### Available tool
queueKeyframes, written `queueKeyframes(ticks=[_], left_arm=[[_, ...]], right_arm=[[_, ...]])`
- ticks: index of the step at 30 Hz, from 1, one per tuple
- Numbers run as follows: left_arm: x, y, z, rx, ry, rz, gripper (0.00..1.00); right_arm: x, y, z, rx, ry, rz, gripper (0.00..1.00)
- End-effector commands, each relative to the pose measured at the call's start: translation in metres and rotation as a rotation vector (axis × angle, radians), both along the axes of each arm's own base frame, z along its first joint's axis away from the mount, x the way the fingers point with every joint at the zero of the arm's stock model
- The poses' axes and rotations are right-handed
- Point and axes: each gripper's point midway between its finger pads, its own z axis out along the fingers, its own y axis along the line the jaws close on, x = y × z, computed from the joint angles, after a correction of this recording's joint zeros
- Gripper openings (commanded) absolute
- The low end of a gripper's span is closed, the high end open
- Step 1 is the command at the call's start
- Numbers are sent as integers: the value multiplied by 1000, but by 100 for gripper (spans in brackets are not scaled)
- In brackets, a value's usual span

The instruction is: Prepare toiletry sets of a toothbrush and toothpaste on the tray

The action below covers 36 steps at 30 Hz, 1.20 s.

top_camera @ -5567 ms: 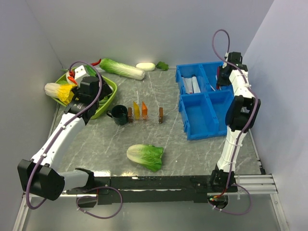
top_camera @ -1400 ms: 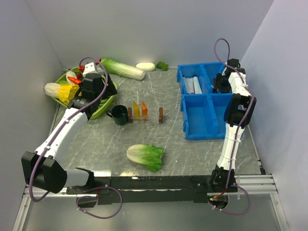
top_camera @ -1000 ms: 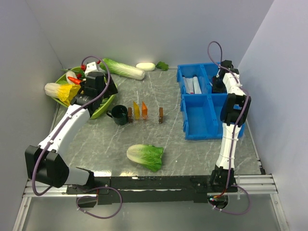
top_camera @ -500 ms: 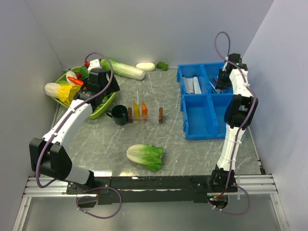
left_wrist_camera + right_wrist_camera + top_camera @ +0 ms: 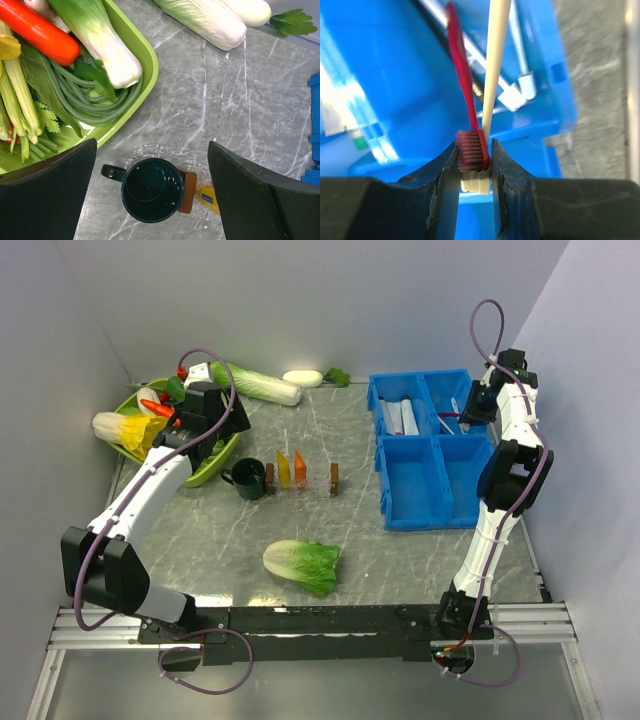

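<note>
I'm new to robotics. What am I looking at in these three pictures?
Two robot arms are bolted to a table. The wide picture looks down from above and behind them; the other two come from cameras on each wrist. On the table: a green tray of vegetables, a dark mug, yellow toothpaste, orange toothpaste, a cabbage, a blue bin. The left gripper hangs open above the mug. The right gripper is shut on a red toothbrush and a pale toothbrush over the bin.
</note>
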Motion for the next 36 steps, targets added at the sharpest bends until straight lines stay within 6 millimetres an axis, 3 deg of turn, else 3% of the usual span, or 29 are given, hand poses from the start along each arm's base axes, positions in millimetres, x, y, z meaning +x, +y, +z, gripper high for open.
queueKeyframes(ticks=[1,7,8,11,12,14,18,23,29,36], left_arm=[[-3,0,24,-13,-57,-19,96],[-6,0,27,-6,-67,-32,97],[-6,0,28,-7,-68,-34,97],[-7,-1,28,-11,-66,-38,97],[-8,-1,28,-12,-66,-40,97],[-9,-2,28,-13,-68,-44,97],[-10,-4,27,-19,-65,-55,97],[-13,-3,29,-20,-71,-61,97],[-23,2,31,-19,-81,-48,97],[-35,7,33,-24,-89,-35,98]], right_arm=[[-2,15,37,57,-65,33,0],[-5,22,34,115,-45,35,0],[-15,24,27,139,13,21,0],[-20,20,26,129,54,-6,0],[-20,19,38,113,19,-6,0],[-25,17,40,90,13,-19,0],[-28,16,66,68,-40,-21,0],[-31,19,78,83,-39,-23,0],[-30,24,111,95,-128,-34,4],[-33,27,119,106,-143,-37,5]])
